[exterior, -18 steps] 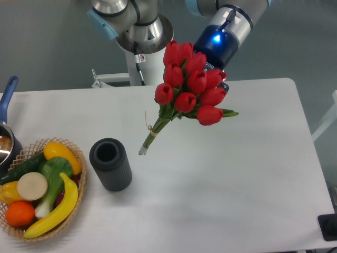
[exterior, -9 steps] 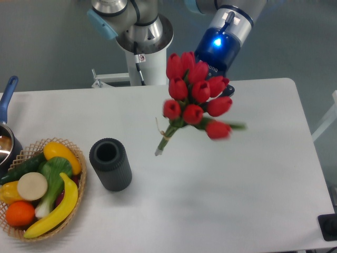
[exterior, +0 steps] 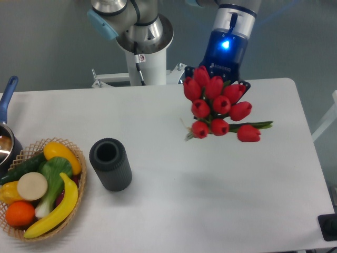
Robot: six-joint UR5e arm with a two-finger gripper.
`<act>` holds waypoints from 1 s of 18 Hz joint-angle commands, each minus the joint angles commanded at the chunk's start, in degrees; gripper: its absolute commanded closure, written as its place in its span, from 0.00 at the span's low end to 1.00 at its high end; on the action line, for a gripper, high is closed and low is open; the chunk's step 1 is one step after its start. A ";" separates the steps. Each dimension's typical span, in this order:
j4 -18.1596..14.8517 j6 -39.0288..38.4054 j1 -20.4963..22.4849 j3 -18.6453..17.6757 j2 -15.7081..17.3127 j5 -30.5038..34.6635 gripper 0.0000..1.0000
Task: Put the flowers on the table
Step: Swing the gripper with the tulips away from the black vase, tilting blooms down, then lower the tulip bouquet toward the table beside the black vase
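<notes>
The flowers (exterior: 218, 105), a bunch of red tulips with green stems, hang above the white table (exterior: 210, 184) at its back right. Their heads face the camera and hide most of the stems; only a short stem end pokes out at the lower left and a green leaf at the right. My gripper (exterior: 220, 79) reaches in from the back, tilted well over toward level, directly behind the bunch. Its fingers are hidden by the blooms, and it appears to be holding the bunch up.
A dark cylinder (exterior: 110, 163) stands upright at the left middle of the table. A wicker basket (exterior: 79, 174) of fruit and vegetables sits at the front left. A pot with a blue handle (exterior: 8, 95) is at the left edge. The robot base (exterior: 142, 37) is behind.
The arm has carried the flowers to the right and lower, and the bunch has turned so the stems point away and the blooms face the camera.
</notes>
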 joint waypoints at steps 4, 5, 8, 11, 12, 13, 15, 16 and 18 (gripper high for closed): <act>-1.58 0.26 0.00 -0.44 0.09 6.31 0.58; -1.58 0.35 -0.09 -0.88 0.00 8.77 0.58; -1.67 0.44 -0.61 -1.93 -0.52 11.96 0.58; -1.93 0.27 -1.40 -2.90 -1.66 14.85 0.58; -2.28 0.18 -2.10 -3.16 -2.28 15.90 0.58; -3.07 0.18 -2.63 -3.69 -2.55 17.22 0.58; -3.78 0.26 -3.51 -3.87 -3.68 19.07 0.58; -4.04 0.18 -4.12 -3.87 -4.13 19.25 0.58; -4.83 0.18 -4.57 -4.04 -4.92 19.34 0.58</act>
